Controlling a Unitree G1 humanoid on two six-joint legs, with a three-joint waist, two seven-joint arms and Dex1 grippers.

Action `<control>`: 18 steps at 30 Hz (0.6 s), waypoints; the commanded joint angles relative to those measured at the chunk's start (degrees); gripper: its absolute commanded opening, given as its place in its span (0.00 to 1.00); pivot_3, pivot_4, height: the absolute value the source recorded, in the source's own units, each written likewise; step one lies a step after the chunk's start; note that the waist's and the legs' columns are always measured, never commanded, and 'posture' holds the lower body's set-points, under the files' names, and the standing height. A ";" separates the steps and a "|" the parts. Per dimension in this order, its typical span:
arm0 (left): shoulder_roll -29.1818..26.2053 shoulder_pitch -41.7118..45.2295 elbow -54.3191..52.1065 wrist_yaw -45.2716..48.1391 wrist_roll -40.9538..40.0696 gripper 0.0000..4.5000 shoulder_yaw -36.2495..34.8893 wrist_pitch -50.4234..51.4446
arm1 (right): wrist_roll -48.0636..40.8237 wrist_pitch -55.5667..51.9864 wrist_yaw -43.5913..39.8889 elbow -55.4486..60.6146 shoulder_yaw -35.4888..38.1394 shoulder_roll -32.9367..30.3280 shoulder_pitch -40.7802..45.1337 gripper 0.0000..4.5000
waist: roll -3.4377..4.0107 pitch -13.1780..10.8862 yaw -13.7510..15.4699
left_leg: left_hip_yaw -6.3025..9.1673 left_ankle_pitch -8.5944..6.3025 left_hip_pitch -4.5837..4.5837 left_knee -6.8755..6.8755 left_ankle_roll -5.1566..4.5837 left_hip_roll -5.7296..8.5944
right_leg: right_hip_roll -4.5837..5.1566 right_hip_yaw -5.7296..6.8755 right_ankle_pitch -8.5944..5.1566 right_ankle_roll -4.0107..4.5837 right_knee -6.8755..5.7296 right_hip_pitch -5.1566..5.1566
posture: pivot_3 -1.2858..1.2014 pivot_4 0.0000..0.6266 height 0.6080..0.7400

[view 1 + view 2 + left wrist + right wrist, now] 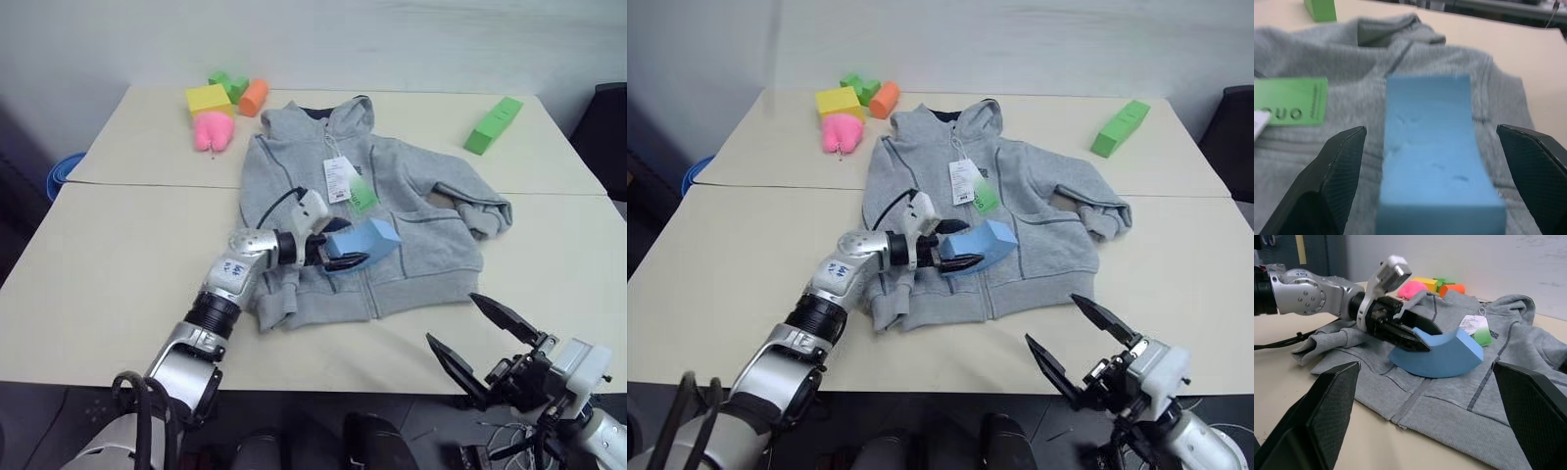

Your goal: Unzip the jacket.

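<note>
The jacket [367,220] lay flat on its back in the middle of the pale surface [127,264], hood toward the far edge, hem toward the near one, its right-hand sleeve bent back on itself. Its front looked closed from collar to hem, so the unzipping had not yet begun. A white-and-green hang tag [349,182] lay on the chest just below the collar, near where the zip pull ought to be; the pull itself was too small to make out.

A blue foam block [367,242] sat on the jacket's lower front, right over the zip line. The left gripper [338,253] reached across the jacket's left side at this block, its fingers [1334,166] spread wide to either side of it in the left wrist view and not clamped on it. Whether they touched the foam could not be told. The right gripper [480,328] hung off the near right edge of the surface, fingers wide apart and empty, well clear of the cloth.

The step in hand seemed to be a preparatory one: getting the block off the zip before any pulling. Next, the left fingers would likely need to close on the foam and carry it aside onto bare surface. After that one gripper would have to pin the collar while the other found the pull beneath the tag and drew it toward the hem

Foam blocks in yellow, green and orange and a rounded pink [214,130] item lay at the far left, and a green block [493,124] at the far right, all clear of the work
</note>
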State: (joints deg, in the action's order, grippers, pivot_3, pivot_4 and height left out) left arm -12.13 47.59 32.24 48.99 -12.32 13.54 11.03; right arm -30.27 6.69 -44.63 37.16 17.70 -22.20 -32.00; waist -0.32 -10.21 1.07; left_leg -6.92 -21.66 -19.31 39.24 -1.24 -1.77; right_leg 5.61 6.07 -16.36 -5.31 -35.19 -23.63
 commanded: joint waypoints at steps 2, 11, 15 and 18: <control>0.79 1.82 3.23 -0.05 4.04 0.96 0.76 -2.67 | 0.29 2.94 0.64 2.76 -0.16 1.10 -2.26 1.00 | -0.01 0.00 0.24 | 0.01 0.02 0.02 0.01 -0.01 -0.01 | 0.06 -0.05 0.00 0.01 0.05 -0.01 | 0.52 0.24 1.00; 2.33 0.03 -1.00 1.35 -1.55 0.56 -6.53 -2.09 | 0.17 4.21 0.12 1.36 -1.46 0.30 -0.64 1.00 | 0.00 0.00 0.28 | 0.05 0.00 -0.02 0.01 -0.08 0.01 | 0.23 -0.02 0.00 0.01 -0.21 -0.02 | 0.52 0.24 1.00; 1.43 -3.18 -9.19 2.69 -11.05 0.56 -16.40 -3.67 | -1.18 2.13 -1.85 -0.29 -5.00 -2.04 6.73 1.00 | -0.01 -0.01 -0.23 | 0.04 0.01 -0.01 0.06 -0.09 -0.01 | 0.28 -0.03 0.00 0.01 -0.27 -0.04 | 0.52 0.24 1.00; -0.46 -6.25 -14.38 -2.02 -13.89 0.56 -23.48 -5.37 | 0.69 1.11 -5.23 -2.27 -8.45 -5.33 11.15 1.00 | 0.00 0.00 -0.55 | 0.09 0.02 0.03 0.08 -0.07 -0.02 | 0.53 -0.04 -0.03 0.05 -0.36 -0.03 | 0.52 0.24 1.00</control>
State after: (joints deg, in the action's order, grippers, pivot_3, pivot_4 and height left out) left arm -11.04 42.67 21.87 49.69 -23.91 -5.31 7.49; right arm -30.38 7.94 -47.18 35.33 10.99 -25.48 -21.43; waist -0.32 -10.21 0.52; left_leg -6.79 -21.63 -19.28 39.31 -1.30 -1.79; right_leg 6.26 6.04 -16.39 -5.25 -35.55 -23.65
